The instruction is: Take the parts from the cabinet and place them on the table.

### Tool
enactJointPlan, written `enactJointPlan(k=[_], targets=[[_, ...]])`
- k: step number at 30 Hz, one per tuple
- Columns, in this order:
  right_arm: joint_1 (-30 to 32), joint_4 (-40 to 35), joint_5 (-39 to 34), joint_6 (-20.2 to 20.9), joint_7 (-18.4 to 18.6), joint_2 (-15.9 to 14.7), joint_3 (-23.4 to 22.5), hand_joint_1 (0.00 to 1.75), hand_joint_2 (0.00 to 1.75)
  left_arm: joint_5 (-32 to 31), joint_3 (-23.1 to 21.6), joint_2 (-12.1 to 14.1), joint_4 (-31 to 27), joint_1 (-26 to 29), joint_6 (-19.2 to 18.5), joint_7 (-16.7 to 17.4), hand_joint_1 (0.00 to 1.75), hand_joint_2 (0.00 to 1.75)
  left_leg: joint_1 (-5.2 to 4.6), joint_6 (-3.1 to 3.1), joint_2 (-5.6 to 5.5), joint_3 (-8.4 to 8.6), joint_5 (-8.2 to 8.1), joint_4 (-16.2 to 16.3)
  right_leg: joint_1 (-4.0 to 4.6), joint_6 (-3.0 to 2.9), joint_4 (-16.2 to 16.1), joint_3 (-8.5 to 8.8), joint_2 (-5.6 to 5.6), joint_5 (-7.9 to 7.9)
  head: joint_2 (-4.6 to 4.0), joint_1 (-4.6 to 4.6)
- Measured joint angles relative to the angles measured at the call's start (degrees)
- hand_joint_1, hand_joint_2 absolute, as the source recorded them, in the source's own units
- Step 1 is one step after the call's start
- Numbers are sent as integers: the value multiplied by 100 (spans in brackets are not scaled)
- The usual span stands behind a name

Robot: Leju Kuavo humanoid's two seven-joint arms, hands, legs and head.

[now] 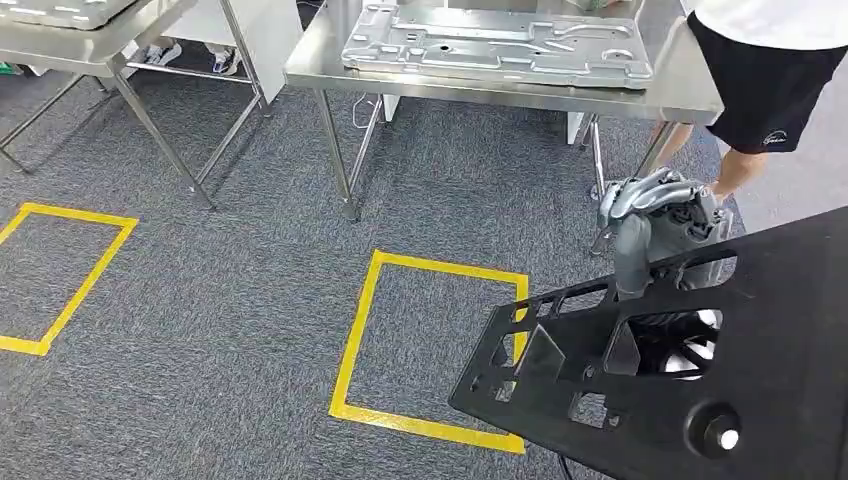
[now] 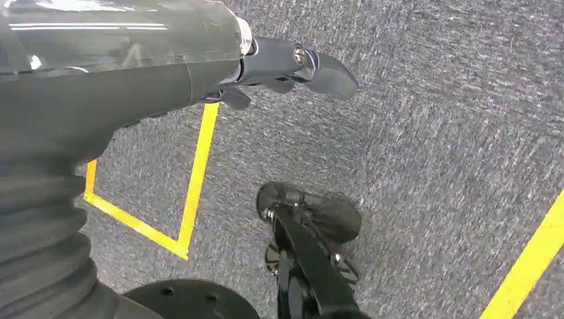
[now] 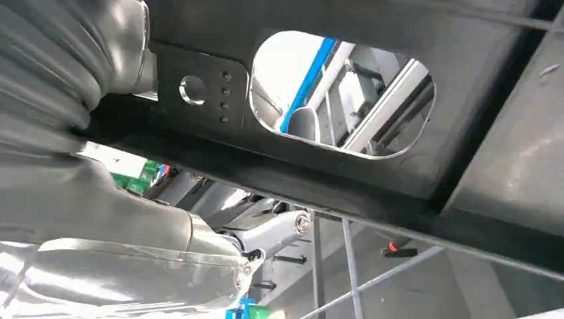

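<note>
While right robot hand (image 1: 655, 215) grips black panel (image 1: 700, 380), left robot hand (image 2: 292, 66) hangs released, no readable writing.

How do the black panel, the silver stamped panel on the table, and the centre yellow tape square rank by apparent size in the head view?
1. black panel, inflated by nearness to the camera
2. silver stamped panel and centre yellow tape square: too alike to rank

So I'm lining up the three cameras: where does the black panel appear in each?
Head view: black panel lower right, held by the right robot hand.
Left wrist view: not in it.
Right wrist view: panel fills the upper part.
Shared landmark: its rounded cutout.
</note>
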Motion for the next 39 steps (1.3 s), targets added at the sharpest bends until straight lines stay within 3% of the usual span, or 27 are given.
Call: enactJointPlan(k=[1, 2, 3, 4, 5, 8, 10, 11, 13, 14, 15, 16, 17, 19, 20, 23, 25, 26, 27, 29, 30, 31, 32, 34, 36, 39], targets=[[0, 0, 0, 0, 0, 0, 0, 175, 175, 0, 0, 0, 0, 0, 0, 0, 0, 175, 0, 0, 0, 0, 0, 0, 0, 0, 0, 0, 0, 0, 0, 0], [0, -2, 2, 0, 0, 4, 0, 175, 175, 0, 0, 0, 0, -1, 0, 0, 0, 175, 0, 6, 0, 58, 117, -150, 1, 3, 1, 15, 3, -10, 0, 0], [-9, -2, 17, 0, 2, 24, 0, 175, 175, 0, 0, 4, 0, -5, 0, 0, 0, 175, -1, 45, 1, 500, 677, -1099, 5, 25, 7, 96, 9, -63, 0, 0], [-21, -2, 29, 2, 4, 37, 0, 175, 175, 0, 0, 7, 0, -5, 0, 0, 0, 175, -3, 85, 1, 717, 875, -1607, 7, 46, 10, 125, 8, -96, 0, 0], [-42, -2, 35, 2, 4, 48, 0, 175, 175, 0, 0, 9, 0, -15, 0, 2, 0, 175, -46, 111, -2, 789, 778, -1719, 55, 81, 39, 117, 15, -121, 0, 2], [-125, 0, 55, 0, 39, 79, 2, 175, 175, -2, 0, 9, 0, -15, -2, 9, 0, 175, -53, 180, -7, 785, 749, -1735, 26, 166, 20, 99, 17, -122, 0, 4], [-167, -9, 55, 0, 61, 94, 0, 175, 175, -2, 0, 4, 0, -22, -2, 9, 0, 175, -3, 254, -4, 852, 782, -1823, 14, 237, 116, 106, 16, -212, 0, 4], [-202, -11, 55, 0, 63, 96, -2, 175, 175, -2, 0, 9, 0, -26, -2, 9, 0, 175, 0, 286, -1, 864, 770, -1830, 18, 255, 399, -38, 14, -380, 0, 31], [-211, -11, 55, -2, 66, 98, -4, 175, 175, -2, 0, 7, 0, -31, -2, 9, 0, 175, -2, 309, 0, 874, 752, -1828, -11, 296, 1345, -540, 12, -782, 0, 24], [-203, -7, 55, -4, 66, 101, -4, 175, 175, -2, 0, 9, 0, -29, -2, 9, 0, 175, -5, 314, 0, 875, 739, -1825, -18, 311, 1745, -780, 12, -895, 0, 28], [-196, -7, 55, -4, 66, 101, -4, 175, 175, -2, 0, 9, 0, -25, -2, 11, 0, 175, -4, 311, -1, 887, 727, -1823, -32, 323, 1921, -926, 11, -849, 0, 28], [-195, -7, 55, -7, 57, 101, -4, 175, 175, -2, 0, 7, 0, -25, 0, 11, 0, 175, -4, 307, -3, 913, 708, -1823, -42, 326, 1765, -899, 9, -652, 0, 28], [-195, -7, 50, -7, 35, 101, -7, 175, 175, -2, 0, 7, 0, -17, 2, 15, 0, 175, -3, 297, -7, 949, 686, -1822, -47, 319, 1390, -746, 7, -379, 0, 28], [-197, -7, 31, -4, -13, 101, -20, 175, 175, -2, 0, 2, 0, -18, 4, 15, 0, 175, -2, 256, -14, 1034, 626, -1822, -46, 275, 303, -273, -8, 201, 0, 31], [-199, 0, 22, 0, -31, 101, -26, 175, 175, -2, 0, 2, 0, -21, 9, 15, 0, 175, -28, 218, -16, 1025, 600, -1812, -23, 251, 149, -190, -14, 113, 0, 24], [-176, 11, 2, 9, -74, 101, -35, 175, 175, -2, 0, 2, 0, -26, 22, 20, 0, 175, -19, 132, -6, 1011, 585, -1829, 18, 183, 99, -228, 23, 92, 0, 13], [-180, 13, -6, 9, -94, 101, -42, 175, 175, -2, 2, 11, 0, -33, 35, 18, 0, 175, -17, 70, 2, 1031, 517, -1784, -43, 112, 21, -157, 18, 109, 0, 17], [-196, 13, -9, 9, -107, 107, -42, 175, 175, -2, 0, 9, 0, -38, 35, 20, 0, 175, -19, 55, 2, 938, 374, -1536, -42, 56, 12, -121, 6, 86, 0, -17], [-200, 15, -11, 9, -107, 107, -42, 175, 175, -4, 0, 4, 0, -37, 33, 20, 0, 175, -9, 39, 1, 738, 173, -1127, -37, 33, 12, -103, 1, 72, 0, -15], [-196, 37, -15, 11, -107, 112, -37, 175, 175, -2, 0, 4, 0, -25, 35, 22, 0, 175, 4, 8, 2, 219, -199, -160, -17, -3, 14, -77, -3, 43, 0, -15], [-191, 44, -17, 11, -107, 112, -35, 175, 175, -2, 2, 4, 0, -18, 35, 22, 0, 175, 4, 3, 2, 49, -208, 92, -13, 0, 15, -62, -1, 29, 0, -20], [-190, 50, -17, 9, -107, 112, -35, 175, 175, -2, 2, 4, 0, -15, 35, 22, 0, 175, 4, 6, 2, 25, -53, 26, -13, 2, 15, -36, 4, 10, 0, -15], [-191, 50, -20, 9, -107, 112, -37, 175, 175, -2, 2, 7, 0, -17, 35, 22, 0, 175, 4, 15, 2, 137, 202, -293, -12, 14, 17, -4, 11, -11, 0, -22], [-194, 50, -20, 9, -107, 112, -37, 175, 175, -2, 2, 9, 0, -18, 35, 22, 0, 175, 3, 68, 2, 607, 813, -1369, -11, 49, 21, 85, 16, -71, 0, -24], [-210, 57, -28, 9, -107, 112, -37, 175, 175, -2, 2, 9, 0, -27, 46, 26, 0, 175, -34, 131, -2, 784, 790, -1765, 29, 104, 60, 70, 31, -110, 0, -18], [-219, 70, -33, 9, -103, 112, -37, 175, 175, -20, 2, 9, 0, -14, 87, 98, 0, 175, -45, 207, -10, 742, 781, -1740, 17, 208, 35, 55, 26, -106, 0, -13]])
